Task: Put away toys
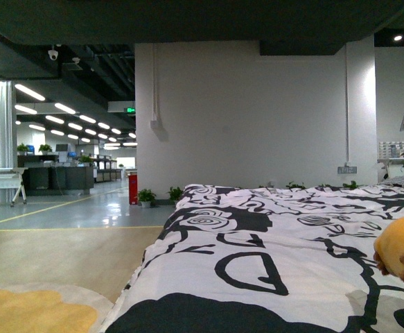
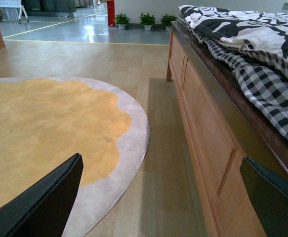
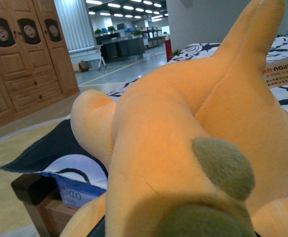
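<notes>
Plush toy is held up by the right pincer, in front of the bed. Judged soft, light and yielding; best gripped at a limb. Left pincer gapes wide and empty. Right pincer: holds the toy, which fills its view.

- A mock bedroom set up inside a large open-plan office hall.
- Bedroom part: a bed with a black-and-white patterned duvet on a wooden frame, a round yellow rug beside it on wood-look flooring, and a panelled wooden wardrobe.
- Hall part: a glossy grey floor with a yellow line, rows of strip lights under a dark exposed ceiling, a security camera, desks further back, and potted plants along the white wall.
</notes>
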Robot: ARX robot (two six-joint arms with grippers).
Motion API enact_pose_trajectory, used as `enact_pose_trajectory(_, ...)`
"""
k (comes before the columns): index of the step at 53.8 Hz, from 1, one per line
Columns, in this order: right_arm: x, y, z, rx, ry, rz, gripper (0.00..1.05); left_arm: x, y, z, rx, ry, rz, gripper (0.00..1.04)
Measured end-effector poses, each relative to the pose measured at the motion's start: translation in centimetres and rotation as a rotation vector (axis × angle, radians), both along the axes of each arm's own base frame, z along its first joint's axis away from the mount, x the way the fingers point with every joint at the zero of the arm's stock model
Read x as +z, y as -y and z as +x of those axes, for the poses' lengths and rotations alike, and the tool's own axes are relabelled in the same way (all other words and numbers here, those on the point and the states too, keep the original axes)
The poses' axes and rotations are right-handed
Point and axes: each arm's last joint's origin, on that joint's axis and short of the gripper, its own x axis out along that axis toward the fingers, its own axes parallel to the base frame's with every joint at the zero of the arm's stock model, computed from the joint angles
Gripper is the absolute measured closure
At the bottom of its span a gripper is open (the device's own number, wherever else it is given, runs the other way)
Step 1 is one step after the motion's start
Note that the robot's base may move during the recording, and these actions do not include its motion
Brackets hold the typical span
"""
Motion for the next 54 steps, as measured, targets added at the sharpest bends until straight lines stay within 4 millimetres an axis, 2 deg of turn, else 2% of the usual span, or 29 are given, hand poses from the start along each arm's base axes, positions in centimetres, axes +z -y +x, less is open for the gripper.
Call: enact_pose_trajectory(54,-0.2,0.01,0.05,-0.003,-0.007,0.009,0.86,0.0,-0.11,0.0,0.032,0.0,0.003,0.06)
